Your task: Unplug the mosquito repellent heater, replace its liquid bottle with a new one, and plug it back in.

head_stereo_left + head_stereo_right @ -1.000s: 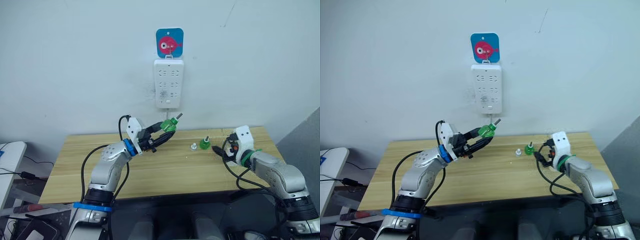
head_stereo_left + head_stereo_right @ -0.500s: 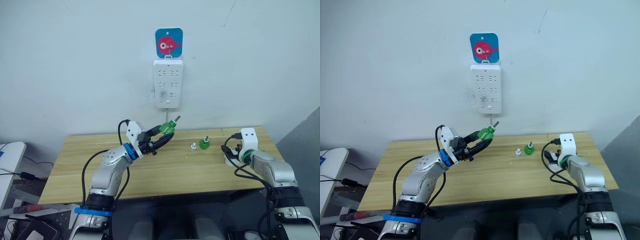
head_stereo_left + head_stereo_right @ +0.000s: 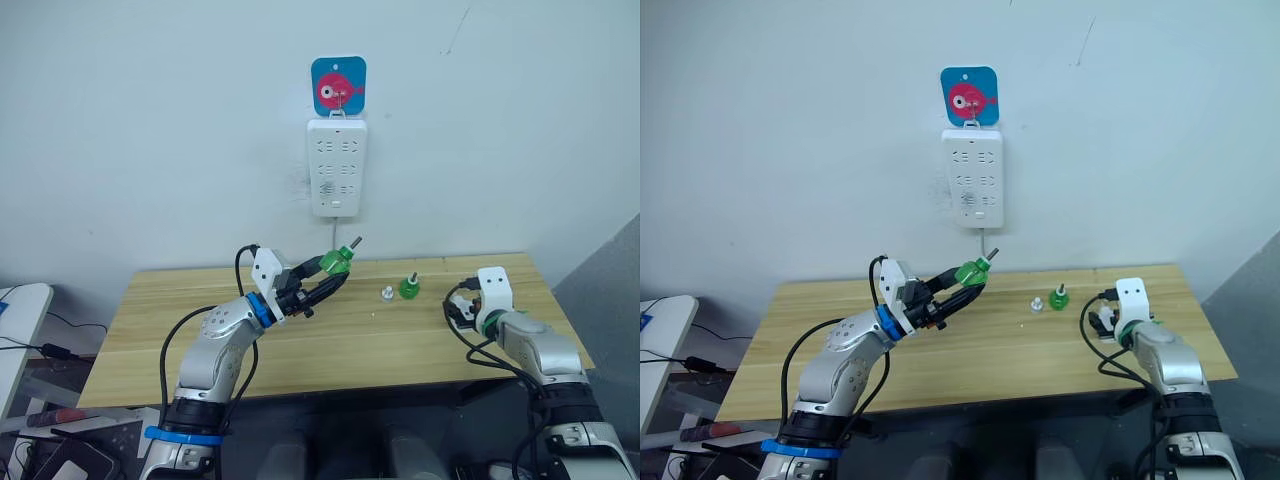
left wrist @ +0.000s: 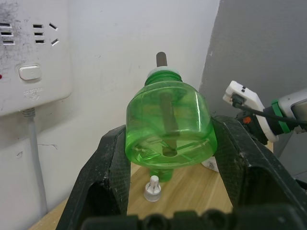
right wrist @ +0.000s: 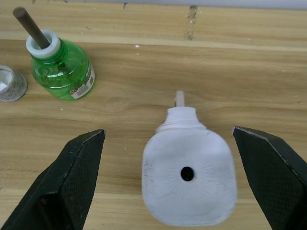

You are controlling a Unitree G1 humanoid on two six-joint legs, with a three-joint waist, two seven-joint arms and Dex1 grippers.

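Observation:
My left gripper (image 3: 331, 271) is shut on a green liquid bottle (image 4: 168, 122) and holds it tilted above the table, its wick pointing up toward the wall. The black fingers (image 4: 109, 167) press on both sides of the bottle. The white mosquito repellent heater (image 5: 188, 184) rests on the wooden table at the right. My right gripper (image 5: 168, 132) hangs over it, open, with a finger well clear on each side. A second green bottle (image 3: 408, 287) stands on the table beside a small white cap (image 3: 386, 293).
A tall white power strip (image 3: 337, 167) hangs on the wall under a blue fish hook (image 3: 338, 85), its cord dropping behind the wooden table (image 3: 300, 345). The table's right edge is close to my right arm.
My right wrist has turned downward and settled over the heater on the table. The left gripper with its green bottle has shifted only slightly.

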